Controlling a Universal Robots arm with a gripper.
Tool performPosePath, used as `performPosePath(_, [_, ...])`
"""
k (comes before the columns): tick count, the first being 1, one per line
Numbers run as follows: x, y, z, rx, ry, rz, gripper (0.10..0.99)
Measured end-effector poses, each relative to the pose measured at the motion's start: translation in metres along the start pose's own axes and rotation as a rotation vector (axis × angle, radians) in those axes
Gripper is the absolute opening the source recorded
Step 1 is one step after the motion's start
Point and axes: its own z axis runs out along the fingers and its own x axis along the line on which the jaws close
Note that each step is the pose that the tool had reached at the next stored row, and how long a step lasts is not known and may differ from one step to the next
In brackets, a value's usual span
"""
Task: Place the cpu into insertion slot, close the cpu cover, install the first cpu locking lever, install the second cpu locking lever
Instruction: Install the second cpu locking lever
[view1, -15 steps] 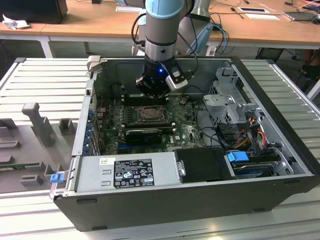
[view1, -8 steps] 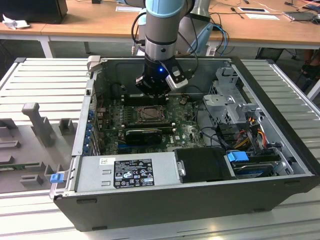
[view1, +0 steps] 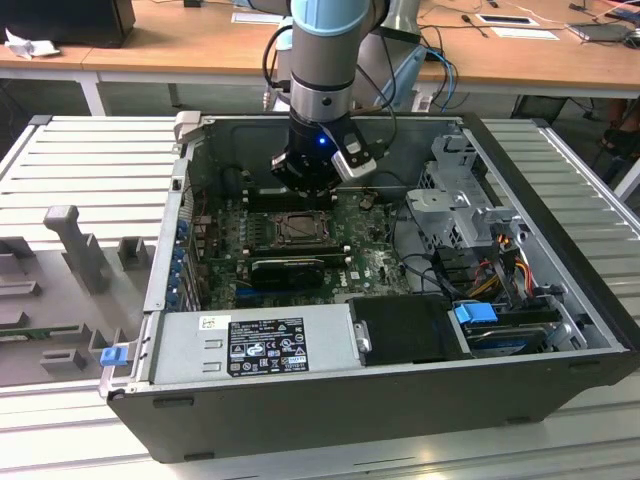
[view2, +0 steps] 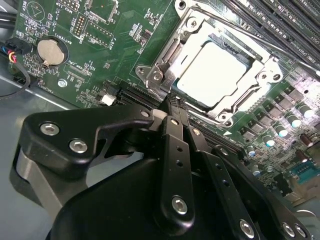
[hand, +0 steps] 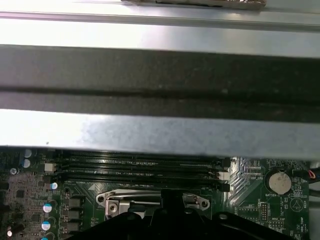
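Green board; pale square cpu (view2: 216, 71).

cpu (view2: 216, 71) in insertion slot (view2: 171, 54).

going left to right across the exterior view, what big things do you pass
grey moulded tray → blue clip → labelled power supply → cpu in the insertion slot, under the gripper → metal drive cage → blue-tabbed drive

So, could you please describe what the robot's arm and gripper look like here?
The arm is a silver-grey tube with a pale blue joint cover, and black cables loop beside it. A blue light glows on its black wrist. The gripper is matte black, built of linked bars fastened with silver screws.
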Motion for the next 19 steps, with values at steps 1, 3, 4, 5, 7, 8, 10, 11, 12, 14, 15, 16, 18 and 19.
performPosePath(1, [0.0000,-0.0001,0.0000,0.000,0.0000,0.000,0.106])
performPosePath(3, [0.0000,0.0000,-0.0023,0.000,0.0000,0.000,0.106])
performPosePath(4, [0.0000,0.0001,-0.0034,0.000,0.0000,0.000,0.106])
performPosePath(5, [0.0000,0.0003,-0.0051,0.000,0.0000,0.000,0.106])
performPosePath(7, [0.0000,0.0000,-0.0065,0.000,-0.0001,0.000,0.106])
performPosePath(8, [0.0000,-0.0010,-0.0067,0.000,0.0000,0.000,0.106])
performPosePath(10, [0.0002,-0.0035,-0.0069,0.000,0.0000,0.000,0.106])
performPosePath(11, [0.0002,-0.0051,-0.0070,0.000,0.0000,0.000,0.106])
performPosePath(12, [0.0003,-0.0063,-0.0071,0.000,0.0000,0.000,0.106])
performPosePath(14, [0.0004,-0.0092,-0.0074,0.000,0.0000,0.000,0.106])
performPosePath(15, [0.0004,-0.0098,-0.0075,0.000,0.0000,0.000,0.106])
performPosePath(16, [0.0005,-0.0104,-0.0075,0.000,0.0000,0.000,0.106])
performPosePath(18, [0.0006,-0.0128,-0.0077,0.000,0.0000,0.000,0.106])
performPosePath(19, [0.0006,-0.0134,-0.0078,0.000,0.0000,0.000,0.106])
